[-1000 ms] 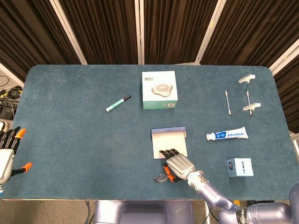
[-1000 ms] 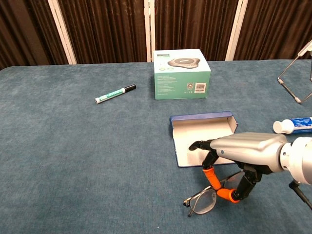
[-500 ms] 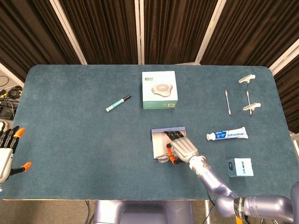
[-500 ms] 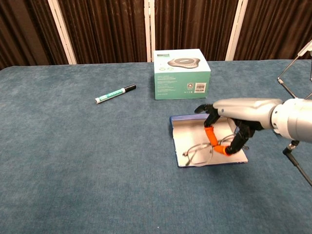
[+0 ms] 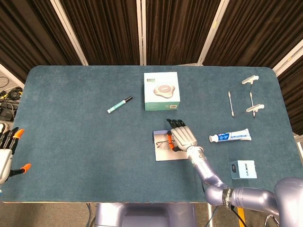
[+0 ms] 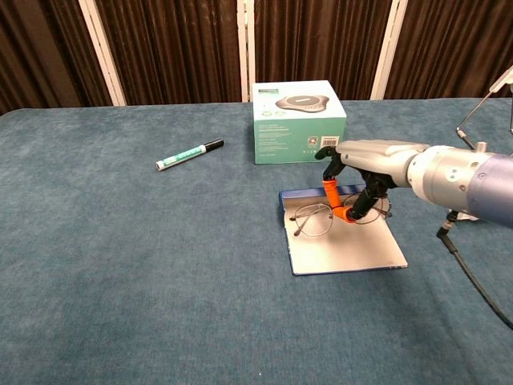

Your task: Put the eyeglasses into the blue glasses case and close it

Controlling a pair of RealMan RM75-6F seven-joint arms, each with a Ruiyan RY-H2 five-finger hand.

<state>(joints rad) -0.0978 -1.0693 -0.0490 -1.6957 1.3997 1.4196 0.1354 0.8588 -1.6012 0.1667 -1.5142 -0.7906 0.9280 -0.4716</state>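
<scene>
Teal cloth table (image 5: 71, 142) before dark curtains (image 5: 104, 28), right robot hand (image 6: 365, 164) holding eyeglasses (image 6: 317, 219).

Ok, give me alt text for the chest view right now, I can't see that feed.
The right hand pinches the eyeglasses over the far end of the open blue glasses case on a teal table. Behind the case stands a green-and-white box, with a green marker to the left.
</scene>
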